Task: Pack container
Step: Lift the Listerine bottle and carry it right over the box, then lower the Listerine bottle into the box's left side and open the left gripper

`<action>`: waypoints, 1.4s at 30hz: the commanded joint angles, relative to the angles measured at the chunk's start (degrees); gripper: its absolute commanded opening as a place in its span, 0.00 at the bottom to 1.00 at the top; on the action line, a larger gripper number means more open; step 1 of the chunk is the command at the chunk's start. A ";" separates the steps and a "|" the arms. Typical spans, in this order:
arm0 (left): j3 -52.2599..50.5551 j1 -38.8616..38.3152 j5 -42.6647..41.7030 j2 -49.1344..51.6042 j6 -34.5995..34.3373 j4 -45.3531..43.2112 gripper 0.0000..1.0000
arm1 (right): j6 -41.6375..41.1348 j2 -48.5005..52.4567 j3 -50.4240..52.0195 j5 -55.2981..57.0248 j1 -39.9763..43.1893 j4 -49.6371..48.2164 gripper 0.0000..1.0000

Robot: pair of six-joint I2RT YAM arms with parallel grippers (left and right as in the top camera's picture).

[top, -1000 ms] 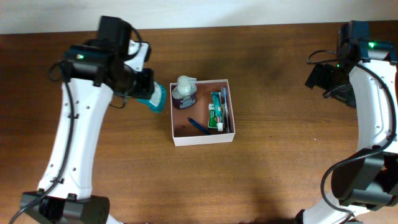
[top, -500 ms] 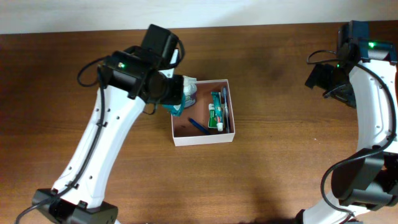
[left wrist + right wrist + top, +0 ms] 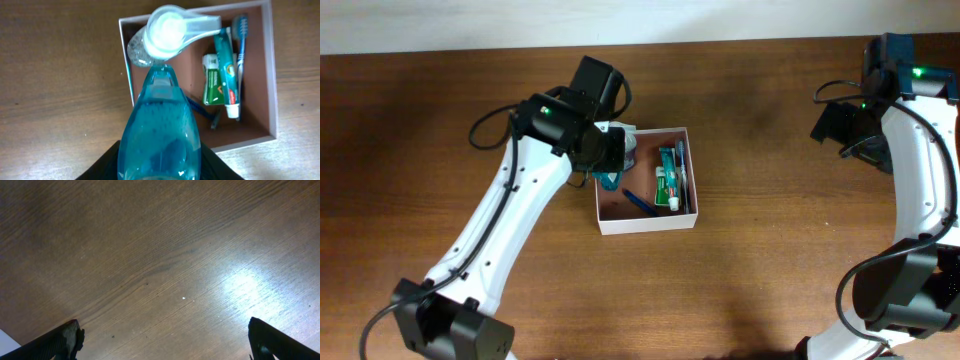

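Left end effector (image 3: 603, 152) is clenched round a see-through blue bottle (image 3: 160, 135). The container (image 3: 272, 100) sits on the bench (image 3: 160, 255) just ahead of and under it, and the bottle's tip reaches over the near wall. Right past the tip is a clear bottle (image 3: 165, 35) with a white cap, with a toothpaste tube (image 3: 220, 80) and toothbrush (image 3: 241, 45) further over. Right end effector (image 3: 167, 340) is released, fingers spread wide over bare wood, well apart from the container

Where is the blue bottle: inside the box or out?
Out: the left gripper holds the blue bottle above the box edge, over the clear bottle inside.
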State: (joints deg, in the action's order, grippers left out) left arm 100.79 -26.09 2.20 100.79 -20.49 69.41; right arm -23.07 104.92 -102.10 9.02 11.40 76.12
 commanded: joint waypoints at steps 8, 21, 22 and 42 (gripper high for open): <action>-1.44 -0.07 1.09 4.17 -1.18 -1.62 0.12 | 0.31 -0.42 -0.44 0.72 0.26 0.00 0.98; -1.44 -0.07 4.33 8.20 -2.51 -2.32 0.12 | 0.31 -0.42 -0.44 0.72 0.26 0.00 0.98; -1.44 -0.07 4.57 8.41 -2.78 -2.45 0.13 | 0.31 -0.42 -0.44 0.72 0.26 0.00 0.98; -1.55 -0.07 6.67 13.31 -5.88 -2.84 0.17 | 0.31 -0.42 -0.44 0.72 0.26 0.00 0.98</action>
State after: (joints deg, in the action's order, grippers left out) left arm 99.20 -26.30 5.91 114.08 -25.61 66.48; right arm -23.09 104.92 -102.10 9.02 11.40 76.12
